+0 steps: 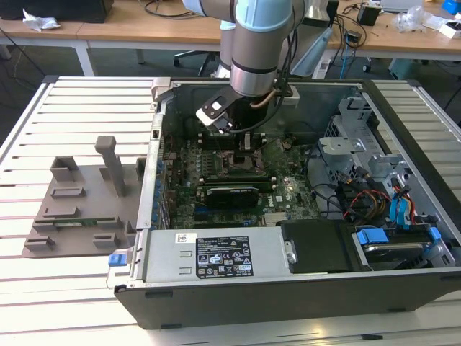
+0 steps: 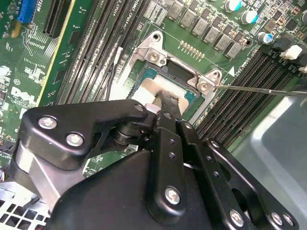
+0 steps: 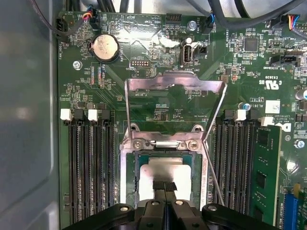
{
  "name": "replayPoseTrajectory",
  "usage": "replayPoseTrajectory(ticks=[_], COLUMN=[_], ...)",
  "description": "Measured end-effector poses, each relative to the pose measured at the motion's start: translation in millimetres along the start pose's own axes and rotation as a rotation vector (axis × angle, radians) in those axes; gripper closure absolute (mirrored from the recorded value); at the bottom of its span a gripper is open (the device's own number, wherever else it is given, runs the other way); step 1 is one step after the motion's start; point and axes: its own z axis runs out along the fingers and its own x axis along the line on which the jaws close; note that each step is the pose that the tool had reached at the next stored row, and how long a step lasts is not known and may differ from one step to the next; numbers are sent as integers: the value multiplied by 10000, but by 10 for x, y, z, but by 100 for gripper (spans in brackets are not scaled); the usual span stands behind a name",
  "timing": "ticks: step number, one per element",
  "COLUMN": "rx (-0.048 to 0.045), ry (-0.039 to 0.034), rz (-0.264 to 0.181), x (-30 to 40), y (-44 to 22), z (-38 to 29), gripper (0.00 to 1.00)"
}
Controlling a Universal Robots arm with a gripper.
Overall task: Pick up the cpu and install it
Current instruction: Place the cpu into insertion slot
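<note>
The cpu (image 3: 163, 168) (image 2: 149, 87), a silvery-white square lid, lies flat inside the dark metal-framed socket (image 3: 125, 167) (image 2: 154, 47) on the green motherboard. My gripper (image 3: 164, 186) (image 2: 168, 99) stands right over it with its two black fingers pressed together, tips resting on or just above the lid; I cannot tell if they touch. The socket's load plate (image 3: 175, 84) is swung up and its thin lever (image 3: 214, 175) (image 2: 259, 89) is released. In the exterior view the gripper (image 1: 245, 146) reaches down into the open computer case (image 1: 155, 216).
Memory slots (image 3: 88, 163) flank the socket on both sides, with one module (image 3: 265, 177) fitted. A grey slotted fixture plate (image 1: 72, 198) lies on the slatted table at the exterior view's left. A power supply (image 1: 216, 256) and drive cage (image 1: 360, 144) sit along the right and front of the case.
</note>
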Motion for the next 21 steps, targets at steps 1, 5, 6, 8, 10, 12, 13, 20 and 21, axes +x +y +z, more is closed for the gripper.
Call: replayPoseTrajectory(ticks=[1, 5, 6, 8, 10, 12, 13, 20, 21], rx=[-2, -8, -23, -8, -6, -7, -7, -6, -5], ry=[-1, 6, 25, 10, 3, -6, -10, -41, -43], rz=[0, 0, -2, 0, 0, 0, -1, 2, 2], x=[-1, 0, 3, -4, -8, -12, -13, -22, -23], y=[6, 60, 65, 58, 54, 50, 49, 38, 37], z=[1, 0, -12, -123, -201, -293, -319, -542, -561], gripper=[89, 89, 89, 89, 89, 89, 89, 89, 89])
